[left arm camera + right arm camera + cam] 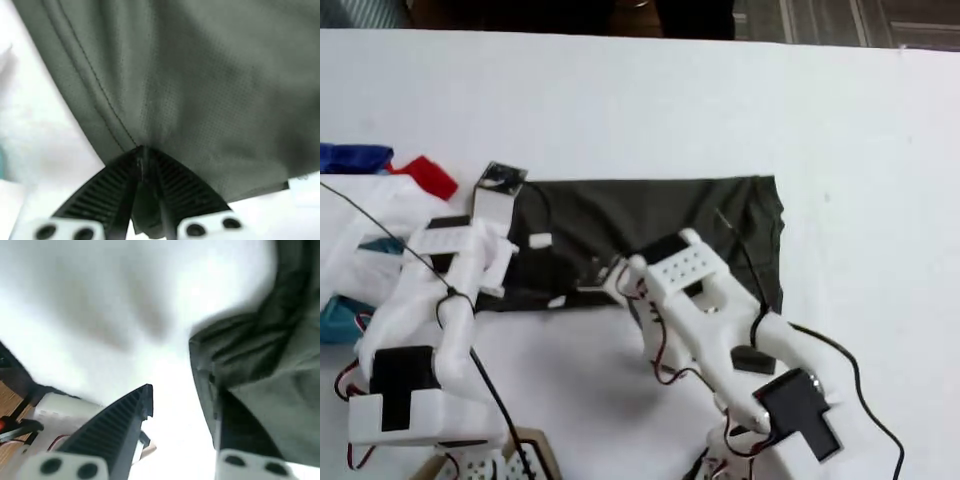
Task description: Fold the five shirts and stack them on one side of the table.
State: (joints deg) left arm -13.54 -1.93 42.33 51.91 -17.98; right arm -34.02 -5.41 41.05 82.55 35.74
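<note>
While beside dark shirt, coloured clothes pile

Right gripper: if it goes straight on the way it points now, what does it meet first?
Probably the bare table, seen through the open right gripper. The shirt has its edge at one side of the gripper, so that side may catch cloth first; depth is unclear.
</note>
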